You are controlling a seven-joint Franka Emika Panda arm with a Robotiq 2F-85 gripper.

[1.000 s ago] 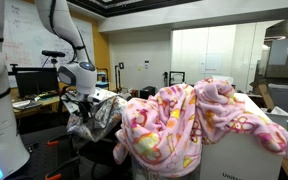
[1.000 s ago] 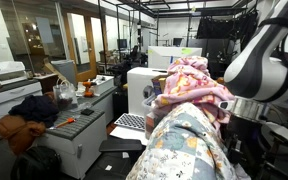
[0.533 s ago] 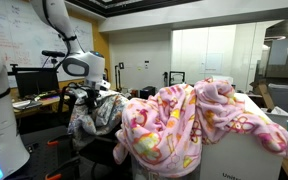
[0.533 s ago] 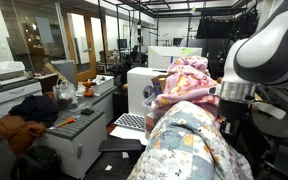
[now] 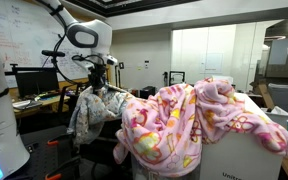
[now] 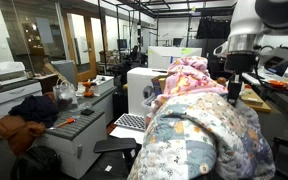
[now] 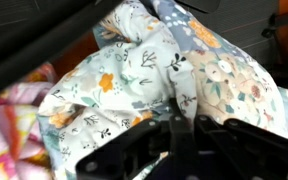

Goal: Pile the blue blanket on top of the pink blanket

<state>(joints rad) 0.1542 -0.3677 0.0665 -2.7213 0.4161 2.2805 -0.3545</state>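
Note:
The blue blanket (image 5: 96, 112) is partly lifted by my gripper (image 5: 100, 84), which is shut on a pinch of its top edge. It drapes down as a pale grey-blue mottled sheet (image 6: 199, 140) that fills the foreground there, below the gripper (image 6: 233, 96). In the wrist view the blue blanket (image 7: 144, 75) bunches up against the gripper (image 7: 176, 120), whose fingers are pressed together on the cloth. The pink blanket (image 5: 189, 118) lies heaped over a white box, beside the blue one; it shows as a pink heap (image 6: 189, 78) behind the blue cloth.
A white box (image 5: 239, 155) carries the pink heap. A dark chair (image 5: 99, 150) stands under the blue blanket. Desks with monitors (image 5: 34, 82) line one side. A white cabinet (image 6: 79, 125) with tools and a brown bag (image 6: 19, 130) stand on the other side.
The arm has risen and pulled part of the blue blanket up, while the rest still lies on the chair. The gripper stayed shut.

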